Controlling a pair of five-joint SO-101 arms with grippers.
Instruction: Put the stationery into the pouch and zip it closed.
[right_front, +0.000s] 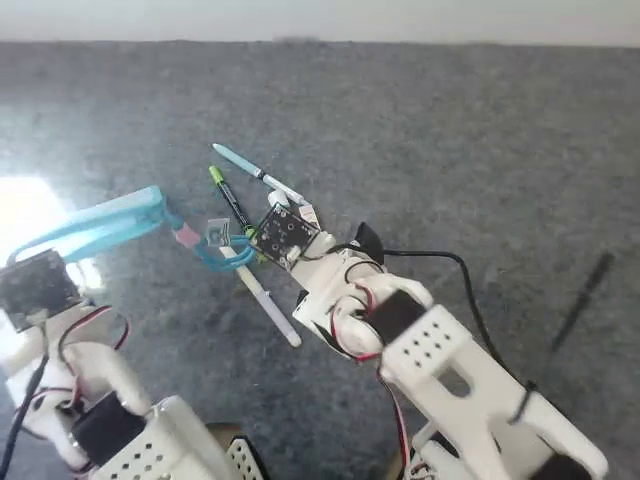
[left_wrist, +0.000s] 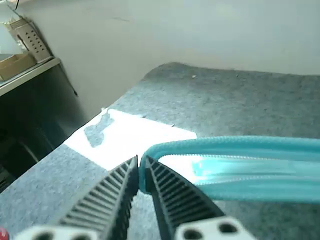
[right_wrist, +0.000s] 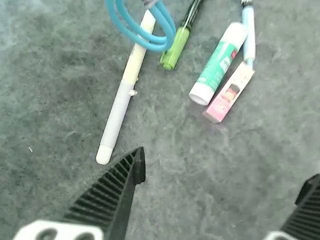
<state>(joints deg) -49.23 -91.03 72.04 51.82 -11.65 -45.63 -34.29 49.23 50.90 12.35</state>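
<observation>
A light-blue pouch (right_front: 100, 225) lies at the left of the table, its end raised. My left gripper (left_wrist: 139, 166) is shut on the pouch's rim (left_wrist: 235, 150). A blue loop strap (right_front: 215, 255) hangs off its other end. Beside the strap lie a white pen (right_wrist: 121, 102), a green-capped black pen (right_wrist: 176, 50), a glue stick (right_wrist: 220, 62), a pink eraser (right_wrist: 229, 94) and a light-blue pen (right_wrist: 248, 30). My right gripper (right_wrist: 220, 192) hovers open above the carpet just short of them, holding nothing. From above, the right arm (right_front: 340, 290) covers part of this cluster.
Grey carpet (right_front: 470, 150) covers the table. A bright sunlit patch (right_front: 25, 210) lies behind the pouch. A black cable (right_front: 450, 265) trails from the right arm. A thin dark cable-tie tail sticks up from the right arm. Shelving (left_wrist: 25, 50) stands beyond the table edge.
</observation>
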